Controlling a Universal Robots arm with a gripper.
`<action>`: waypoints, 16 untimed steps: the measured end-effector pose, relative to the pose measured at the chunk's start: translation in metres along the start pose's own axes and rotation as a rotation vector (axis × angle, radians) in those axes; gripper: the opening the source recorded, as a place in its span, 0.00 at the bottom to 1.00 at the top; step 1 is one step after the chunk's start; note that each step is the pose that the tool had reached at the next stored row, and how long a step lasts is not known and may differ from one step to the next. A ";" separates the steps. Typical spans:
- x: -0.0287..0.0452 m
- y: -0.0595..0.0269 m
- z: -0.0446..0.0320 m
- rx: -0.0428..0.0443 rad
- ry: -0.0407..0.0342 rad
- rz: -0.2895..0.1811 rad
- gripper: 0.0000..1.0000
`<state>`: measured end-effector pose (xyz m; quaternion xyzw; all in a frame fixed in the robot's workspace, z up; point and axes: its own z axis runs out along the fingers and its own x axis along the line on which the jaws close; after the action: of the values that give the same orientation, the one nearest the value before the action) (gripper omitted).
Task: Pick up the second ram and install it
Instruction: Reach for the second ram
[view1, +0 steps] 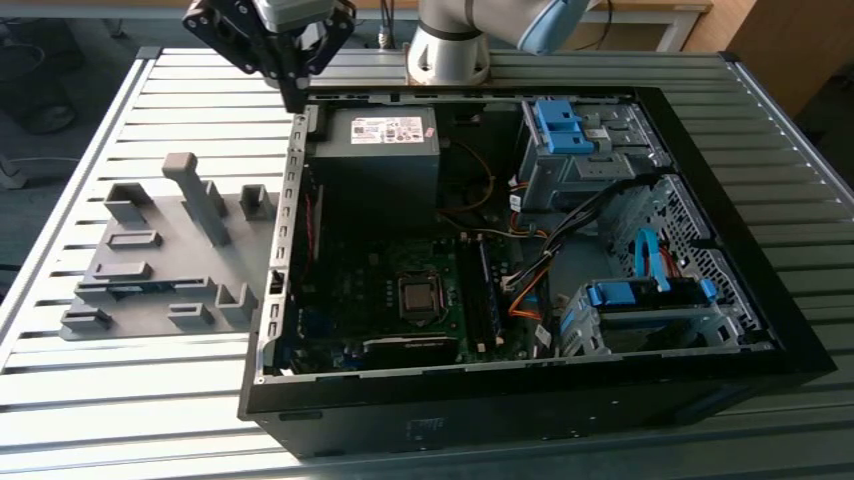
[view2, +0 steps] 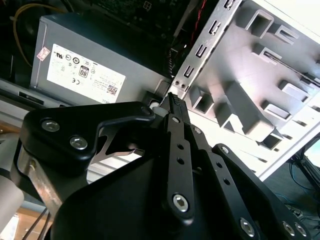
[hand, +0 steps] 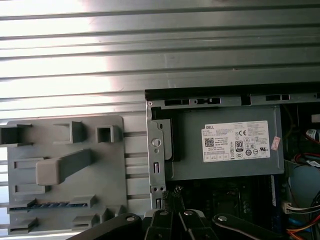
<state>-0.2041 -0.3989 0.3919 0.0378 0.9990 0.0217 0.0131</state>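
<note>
Exterior view: gripper (view1: 291, 98) hangs above the rear corner of the open computer case (view1: 534, 385), over the case wall nearest the grey holder plate (view1: 163, 215). Fingers look pressed together to a point, with nothing between them; both wrist views agree, tips meeting just above the case edge by the power supply (hand: 225, 145).

Second ram (view1: 134, 290) lies on edge in a long slot of the holder plate, on the side of the plate away from the gripper and well apart from it. Only a thin blue-green strip of it shows above the grey blocks. In the first wrist view the second ram (hand: 50, 205) shows as a narrow strip with a row of dark chips, seated in its slot, and the tall block on the plate stands between it and the plate's far edge. Not yet picked up.

Holder plate rests flat on the slatted metal tabletop (view1: 134, 400), just beside the case at the exterior view's left. Motherboard (view1: 387, 290) lies exposed on the case floor.

Handling, by judgement:
- Light, thin and stiff; weight is no concern.
- Brittle under bending or twist; chips and edge contacts should not be pinched.
- Smooth flat faces, so some slip risk under a weak hold.
- Best hold: across the two flat faces near the middle of the exposed top edge, so it lifts straight and level out of the slot.
- A tilted hold would likely jam it against the slot walls.
</note>
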 end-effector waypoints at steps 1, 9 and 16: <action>0.0004 0.0000 0.0000 0.0000 0.0000 0.000 0.11; 0.0018 -0.0001 0.0000 0.0000 0.0000 0.000 0.11; 0.0029 -0.0002 0.0000 0.0000 0.0000 0.000 0.11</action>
<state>-0.2070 -0.3989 0.3918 0.0379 0.9990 0.0217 0.0131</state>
